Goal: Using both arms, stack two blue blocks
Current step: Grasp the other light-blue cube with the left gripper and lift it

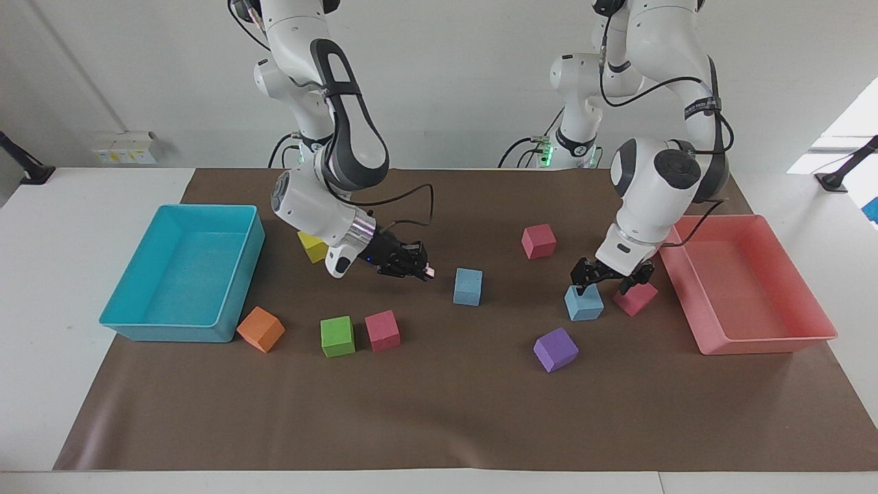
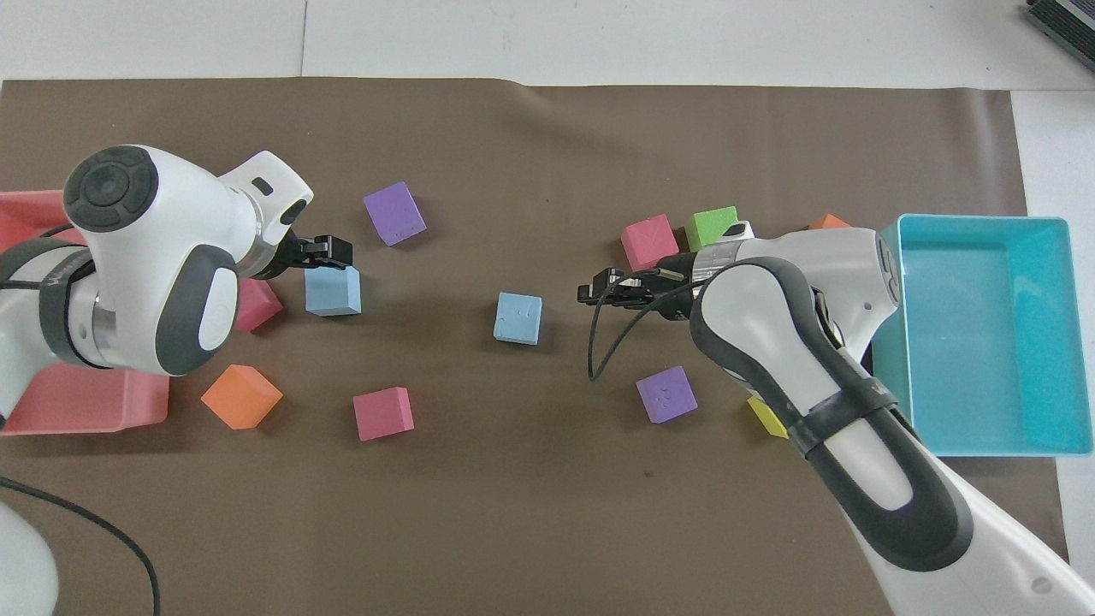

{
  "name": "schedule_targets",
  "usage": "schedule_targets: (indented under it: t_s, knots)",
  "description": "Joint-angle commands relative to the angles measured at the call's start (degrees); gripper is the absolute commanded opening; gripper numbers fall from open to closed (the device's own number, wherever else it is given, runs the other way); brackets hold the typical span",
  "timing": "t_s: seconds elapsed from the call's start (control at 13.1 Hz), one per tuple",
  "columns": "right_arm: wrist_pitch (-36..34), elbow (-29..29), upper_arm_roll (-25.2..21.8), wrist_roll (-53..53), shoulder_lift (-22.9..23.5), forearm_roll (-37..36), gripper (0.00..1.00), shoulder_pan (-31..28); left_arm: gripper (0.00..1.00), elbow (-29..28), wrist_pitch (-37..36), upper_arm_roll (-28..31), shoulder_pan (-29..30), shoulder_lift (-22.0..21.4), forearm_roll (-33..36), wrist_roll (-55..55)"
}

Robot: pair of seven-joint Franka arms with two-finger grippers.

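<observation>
On brown paper, left gripper spread over blue block; right gripper indiscernible.

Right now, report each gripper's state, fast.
Left gripper: open, low over the blue block by the pink tray, holding nothing.
Right gripper: empty, beside the middle blue block; opening cannot be told.

left tool low over one blue block; right tool beside the other
</observation>
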Motion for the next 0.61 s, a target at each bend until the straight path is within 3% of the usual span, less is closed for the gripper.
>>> schedule_targets:
  t_s: [0.0,0.23,0.54]
  knots:
    - [0.50,-2.67,0.71,-5.18,-0.36,6.21,0.00,-1.92,1.00,-1.42,3.16,0.67,-0.22,0.42,0.28,-0.62]
    - [0.77,-5.04,0.71,-8.71,0.35,16.33,0.00,-1.74,1.00,-3.52,5.35,0.67,-0.74,1.12,0.28,-0.62]
    - [0.67,-6.28,0.71,-8.63,0.52,19.95,0.00,-1.22,1.00,-5.19,6.85,0.67,-1.01,1.48,0.28,-0.70]
